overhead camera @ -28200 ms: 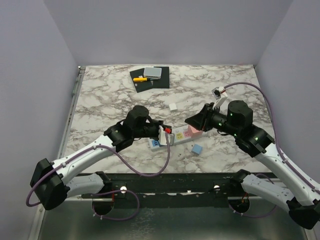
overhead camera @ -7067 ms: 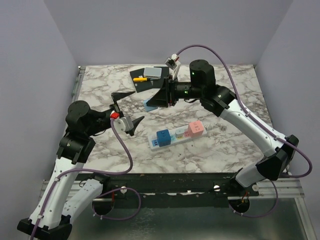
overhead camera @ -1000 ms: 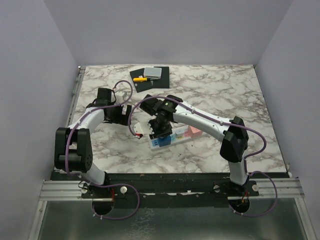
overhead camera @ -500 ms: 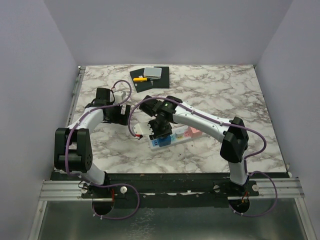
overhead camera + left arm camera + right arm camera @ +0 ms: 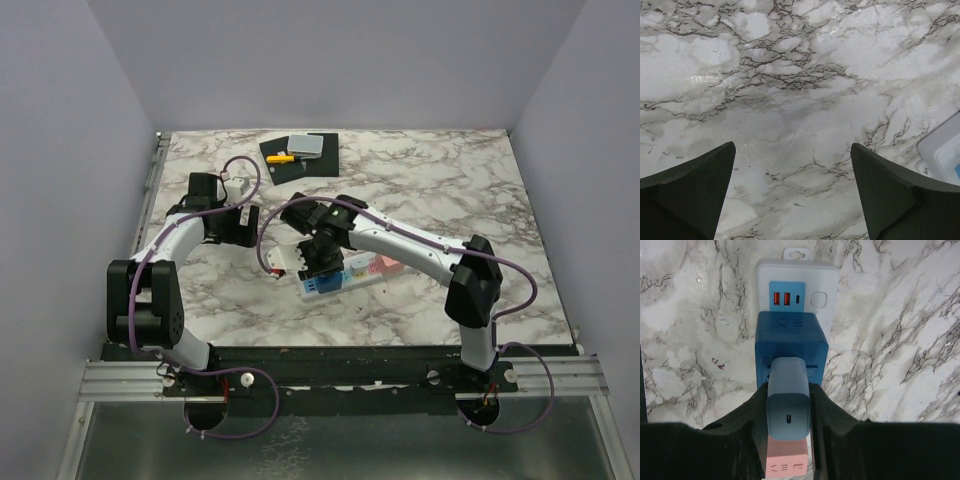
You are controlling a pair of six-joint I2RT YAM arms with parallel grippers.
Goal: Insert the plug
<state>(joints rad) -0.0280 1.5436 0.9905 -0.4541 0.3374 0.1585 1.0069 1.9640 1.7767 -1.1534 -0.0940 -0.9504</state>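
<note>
My right gripper (image 5: 787, 391) is shut on a grey-blue plug (image 5: 787, 407), holding it upright over the white power strip (image 5: 796, 277). The plug stands just behind a dark blue cube adapter (image 5: 791, 340) seated in the strip, and a pink adapter (image 5: 785, 463) shows below it. Whether the plug's prongs are in a socket is hidden. From above, the right gripper (image 5: 318, 262) sits over the left half of the strip (image 5: 345, 282). My left gripper (image 5: 791, 146) is open over bare marble, left of the strip's end (image 5: 944, 154); seen from above, the left gripper (image 5: 248, 226) is apart from it.
A black mat (image 5: 322, 163) with a yellow tool (image 5: 282, 158) and a grey block (image 5: 307, 146) lies at the back of the table. The right arm's purple cable (image 5: 262, 235) loops down next to the strip's left end.
The left arm has edged slightly back and left. The right gripper stays over the strip with the plug in it.
</note>
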